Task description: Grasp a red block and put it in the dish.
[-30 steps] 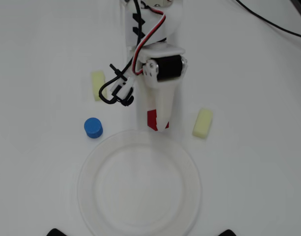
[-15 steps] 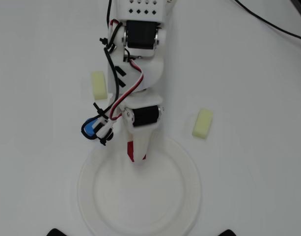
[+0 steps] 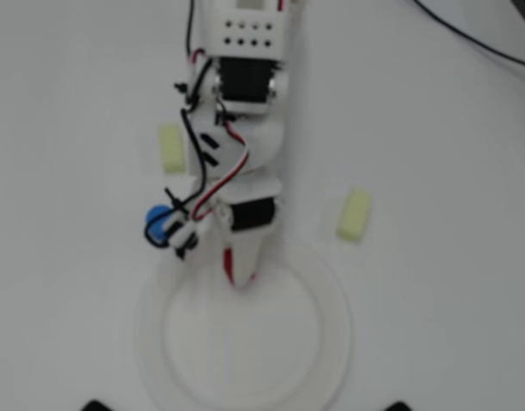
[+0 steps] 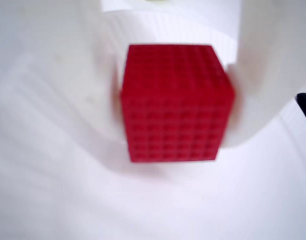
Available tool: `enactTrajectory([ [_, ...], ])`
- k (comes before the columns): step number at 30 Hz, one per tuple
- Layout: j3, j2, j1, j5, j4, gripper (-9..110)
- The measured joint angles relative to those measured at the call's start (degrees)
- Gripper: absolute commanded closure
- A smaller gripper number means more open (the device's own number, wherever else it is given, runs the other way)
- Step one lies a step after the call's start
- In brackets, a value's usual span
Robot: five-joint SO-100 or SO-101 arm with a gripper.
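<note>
The red block [image 4: 175,102], a finely textured cube, sits between my gripper's [image 4: 175,110] two white fingers [image 4: 260,85], which press on its left and right sides. In the overhead view only a sliver of the red block [image 3: 231,265] shows under the gripper [image 3: 241,274]. There the gripper reaches over the upper inner part of the dish [image 3: 331,342], a large round white plate. In the wrist view the dish [image 4: 53,200] fills the background behind the block. I cannot tell whether the block touches the dish.
A blue cylinder [image 3: 159,224] lies just left of the gripper, above the dish's rim. One pale yellow block [image 3: 170,147] lies left of the arm and another [image 3: 354,214] to its right. A black cable [image 3: 476,43] crosses the top right corner.
</note>
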Motion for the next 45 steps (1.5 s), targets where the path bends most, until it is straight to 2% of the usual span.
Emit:
enactTrajectory([
  [12,-2.20,2.81,0.00,-0.26,11.78,67],
  [21,-10.02,10.99,0.00,1.76,34.01,60],
  [26,-9.67,18.54,-0.53,4.13,39.73,58],
  [35,12.22,41.92,-1.85,5.19,38.41,56],
  [45,50.63,75.15,-0.88,6.15,30.76,56],
])
